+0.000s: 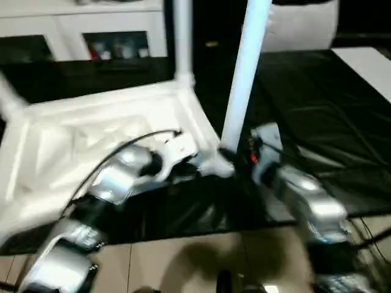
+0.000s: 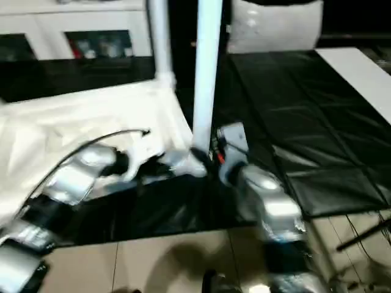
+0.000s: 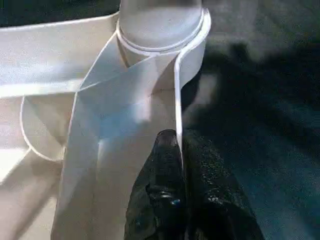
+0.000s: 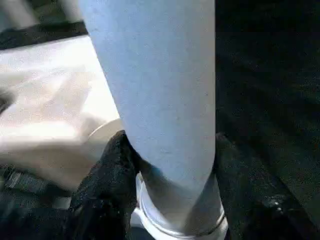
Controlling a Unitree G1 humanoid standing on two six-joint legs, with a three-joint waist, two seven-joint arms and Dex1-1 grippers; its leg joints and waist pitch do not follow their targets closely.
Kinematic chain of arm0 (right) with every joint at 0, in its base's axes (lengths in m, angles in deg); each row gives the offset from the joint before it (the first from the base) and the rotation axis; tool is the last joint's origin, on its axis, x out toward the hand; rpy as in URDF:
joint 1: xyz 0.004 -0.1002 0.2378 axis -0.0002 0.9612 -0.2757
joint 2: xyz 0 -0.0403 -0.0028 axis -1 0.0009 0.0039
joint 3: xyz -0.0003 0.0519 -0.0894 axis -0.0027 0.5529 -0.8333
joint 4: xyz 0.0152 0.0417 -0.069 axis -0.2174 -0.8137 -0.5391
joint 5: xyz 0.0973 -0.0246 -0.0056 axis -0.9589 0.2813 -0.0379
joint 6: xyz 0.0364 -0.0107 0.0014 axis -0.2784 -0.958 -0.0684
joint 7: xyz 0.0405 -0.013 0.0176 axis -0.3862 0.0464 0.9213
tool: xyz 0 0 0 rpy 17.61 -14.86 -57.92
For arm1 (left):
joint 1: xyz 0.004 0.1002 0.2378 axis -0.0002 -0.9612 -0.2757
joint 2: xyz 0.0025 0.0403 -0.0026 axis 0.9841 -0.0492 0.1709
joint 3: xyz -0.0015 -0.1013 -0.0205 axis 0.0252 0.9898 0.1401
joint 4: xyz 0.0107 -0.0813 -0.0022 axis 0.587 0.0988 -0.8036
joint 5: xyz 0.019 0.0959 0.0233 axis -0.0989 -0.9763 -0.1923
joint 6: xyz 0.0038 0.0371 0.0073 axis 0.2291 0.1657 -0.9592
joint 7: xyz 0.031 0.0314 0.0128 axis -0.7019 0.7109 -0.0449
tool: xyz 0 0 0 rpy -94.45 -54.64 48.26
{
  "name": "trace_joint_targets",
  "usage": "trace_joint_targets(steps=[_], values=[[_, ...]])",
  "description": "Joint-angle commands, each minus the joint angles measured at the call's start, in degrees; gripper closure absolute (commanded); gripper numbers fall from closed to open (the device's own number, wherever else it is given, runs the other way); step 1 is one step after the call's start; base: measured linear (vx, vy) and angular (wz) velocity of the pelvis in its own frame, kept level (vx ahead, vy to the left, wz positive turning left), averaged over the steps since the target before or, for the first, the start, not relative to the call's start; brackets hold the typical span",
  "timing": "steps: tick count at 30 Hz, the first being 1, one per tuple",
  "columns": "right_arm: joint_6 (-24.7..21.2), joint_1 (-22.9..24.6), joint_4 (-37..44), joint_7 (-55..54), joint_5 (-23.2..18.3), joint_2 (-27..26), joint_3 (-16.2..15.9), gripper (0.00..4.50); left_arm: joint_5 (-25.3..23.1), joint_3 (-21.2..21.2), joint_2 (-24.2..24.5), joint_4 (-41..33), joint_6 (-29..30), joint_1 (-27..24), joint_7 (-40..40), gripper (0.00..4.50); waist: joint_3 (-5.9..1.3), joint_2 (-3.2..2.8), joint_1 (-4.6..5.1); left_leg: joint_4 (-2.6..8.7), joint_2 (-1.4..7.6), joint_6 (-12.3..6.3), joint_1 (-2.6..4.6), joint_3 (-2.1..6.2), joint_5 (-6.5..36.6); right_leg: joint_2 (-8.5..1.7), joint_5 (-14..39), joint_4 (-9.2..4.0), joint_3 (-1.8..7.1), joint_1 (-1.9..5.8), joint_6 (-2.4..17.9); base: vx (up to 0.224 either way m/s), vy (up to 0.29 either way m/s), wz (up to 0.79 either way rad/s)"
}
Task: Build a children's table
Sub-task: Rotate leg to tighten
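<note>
Black cloth covers the worktop [image 1: 305, 104], with a white glass-doored cabinet [image 1: 73, 30] behind its far edge and pale floor [image 1: 183, 256] before its near edge. On the cloth the children's table [image 1: 79, 140] lies upside down, its ribbed underside facing up, toward the worktop's left half. One leg [image 1: 182, 36] stands upright in the far corner socket; a second leg [image 1: 244, 73] rises, slightly tilted, from the socket at the corner nearest the worktop's middle.

Head views: both silver forearms converge on that near corner. The left gripper [image 1: 204, 166] reaches it from the left, over the ribbed underside; the right gripper [image 1: 235, 152] meets the base of the second leg from the right.

Left wrist view: the left gripper's [image 3: 181, 150] black fingers [image 3: 162, 170] are pressed together on the thin upright side wall of the tabletop, one finger on each face, just short of the corner socket [image 3: 165, 55] in which the leg sits.

Right wrist view: the right gripper's fingers [image 4: 112, 170] stand about half spread, one on either side of the second leg [image 4: 160, 90] just above its socket collar, both touching the leg.
</note>
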State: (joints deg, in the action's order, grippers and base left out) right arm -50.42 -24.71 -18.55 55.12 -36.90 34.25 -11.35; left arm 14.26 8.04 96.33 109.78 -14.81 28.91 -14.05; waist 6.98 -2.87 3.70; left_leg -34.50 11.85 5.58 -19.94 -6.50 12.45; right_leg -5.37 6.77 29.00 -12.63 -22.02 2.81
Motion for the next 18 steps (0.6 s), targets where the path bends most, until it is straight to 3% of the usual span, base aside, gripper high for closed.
trace_joint_targets(steps=[1, 2, 3, 4, 6, 7, 8, 9, 10, 11, 13, 14, 15, 16, 18], values=[[1.0, -1.6, -6.5, -6.9, 1.0, -3.1, -0.1, 2.56, 1.7, -1.0, -4.5, -2.3, -1.6, 2.9, 1.7, 4.50, -2.94, -0.41, 0.29, 3.52, -0.16, -1.49, 0.15, 0.33, 22.1, -4.58, 41.5, -6.22, 1.28, 3.04, -4.8, 0.000, 0.000, 0.00], [3.4, -2.2, -7.5, -8.5, 2.3, -3.5, -0.5, 2.21, 1.5, -0.9, -5.5, -1.9, -2.1, 3.4, 2.9, 4.50, -3.06, -0.38, 0.66, 3.80, 0.33, -2.11, -0.41, 0.53, 20.8, -4.65, 38.5, -5.73, 1.51, 3.39, -4.3, 0.000, 0.000, 0.00], [3.4, -2.2, -7.5, -8.5, 2.3, -3.5, -0.5, 2.21, 1.5, -0.9, -5.5, -1.9, -2.1, 3.4, 2.9, 4.50, -3.07, -0.41, 0.69, 4.00, 0.54, -2.32, -0.75, 0.73, 20.5, -4.60, 36.9, -5.35, 1.67, 3.56, -4.1, 0.000, 0.000, 0.00], [5.0, -2.3, -7.8, -9.7, 3.3, -3.6, -0.5, 1.87, 1.4, -0.9, -5.9, -1.8, -2.6, 3.6, 3.4, 4.50, -3.08, -0.41, 0.64, 4.15, 0.62, -2.70, -0.88, 0.70, 19.8, -4.54, 35.0, -5.11, 2.08, 3.35, -3.6, 0.000, 0.000, 0.00], [7.0, -2.2, -7.5, -10.8, 4.2, -3.8, 0.6, 1.84, 1.0, -1.3, -6.1, -1.1, -4.5, 3.8, 3.9, 4.50, -3.45, -0.40, 0.53, 3.91, 0.07, -3.13, -1.20, 0.44, 15.8, -4.73, 32.2, -4.68, 2.54, 3.35, -1.9, 0.033, 0.001, 0.03], [7.2, -2.1, -7.4, -11.0, 4.2, -3.9, 0.9, 1.74, 1.0, -1.4, -6.1, -0.9, -4.8, 3.8, 3.8, 4.50, -3.85, -0.35, 0.09, 3.82, 0.15, -3.87, -1.20, 0.21, 12.1, -4.72, 28.0, -4.09, 3.18, 3.18, 0.3, 0.066, 0.002, 0.06], [7.3, -1.7, -6.6, -10.7, 4.1, -3.4, 1.1, 1.46, 1.0, -1.4, -5.8, -0.6, -5.5, 3.7, 3.6, 4.50, -4.65, -0.54, -0.50, 3.62, 0.40, -5.21, -1.62, 0.19, 6.1, -4.46, 20.4, -2.56, 3.82, 3.47, 2.9, 0.076, -0.001, 0.10], [7.5, -1.0, -5.5, -10.1, 4.0, -2.6, 1.3, 1.40, 1.2, -1.3, -5.3, -0.3, -6.4, 3.7, 3.2, 4.50, -5.05, -0.41, -0.68, 3.40, 0.50, -6.23, -2.05, 0.29, 2.3, -4.27, 15.2, -1.54, 4.13, 3.66, 4.3, 0.080, -0.013, 0.06], [7.5, -1.0, -5.5, -10.1, 4.0, -2.6, 1.3, 1.39, 1.2, -1.3, -5.3, -0.3, -6.4, 3.7, 3.2, 4.50, -5.36, -0.31, -1.26, 2.97, 0.62, -8.65, -2.12, 0.32, -4.1, -3.85, 6.9, -0.02, 4.65, 3.31, 6.9, 0.080, -0.013, 0.06], [8.3, 0.4, -3.6, -8.9, 4.5, -0.6, 1.0, 1.34, 1.1, -1.2, -4.8, 0.8, -8.1, 3.7, 2.8, 4.50, -5.70, -0.03, -1.65, 2.47, 0.32, -11.15, -2.35, 0.33, -9.5, -3.58, 0.3, 1.27, 5.07, 3.56, 8.8, 0.077, -0.027, -0.01], [8.8, 2.0, -1.6, -7.4, 5.1, 1.6, 0.2, 1.20, 1.1, -1.1, -4.3, 1.7, -9.9, 3.8, 2.6, 4.50, -6.13, 0.17, -2.67, 2.01, 0.10, -14.58, -2.15, -0.05, -15.2, -3.66, -6.9, 2.58, 5.54, 3.41, 11.2, 0.063, -0.031, -0.03], [9.1, 3.2, -0.1, -6.3, 5.0, 2.6, 0.0, 0.96, 1.2, -1.0, -4.0, 2.0, -10.6, 3.8, 2.5, 4.50, -6.26, 0.20, -3.39, 1.75, -0.02, -16.33, -1.86, -0.29, -16.3, -3.52, -8.2, 2.73, 5.69, 3.04, 11.7, 0.000, 0.000, 0.00], [7.7, 5.9, 3.8, -4.1, 3.7, 4.3, 0.6, 0.92, 1.0, -0.7, -3.6, 3.5, -12.8, 4.0, 2.6, 4.50, -6.24, 0.34, -3.62, 1.75, 0.12, -16.93, -1.81, -0.43, -16.1, -3.57, -8.0, 2.81, 5.84, 2.86, 12.1, 0.000, 0.000, 0.00], [7.0, 7.7, 6.2, -3.2, 3.7, 5.5, 0.7, 0.89, 1.0, -0.4, -3.4, 4.4, -14.0, 4.2, 3.0, 4.50, -6.03, 0.22, -4.45, 1.75, 0.15, -17.75, -1.95, -0.64, -14.4, -3.61, -5.7, 2.57, 5.83, 3.01, 11.7, 0.000, 0.000, 0.00], [6.4, 9.0, 8.1, -2.5, 3.7, 6.5, 0.7, 0.73, 1.2, 0.0, -3.4, 5.0, -14.9, 4.3, 3.3, 4.50, -5.61, 0.32, -5.10, 1.98, 0.24, -16.97, -2.18, -0.76, -10.8, -3.62, 0.1, 1.80, 5.71, 3.07, 10.0, 0.000, 0.000, 0.00]])
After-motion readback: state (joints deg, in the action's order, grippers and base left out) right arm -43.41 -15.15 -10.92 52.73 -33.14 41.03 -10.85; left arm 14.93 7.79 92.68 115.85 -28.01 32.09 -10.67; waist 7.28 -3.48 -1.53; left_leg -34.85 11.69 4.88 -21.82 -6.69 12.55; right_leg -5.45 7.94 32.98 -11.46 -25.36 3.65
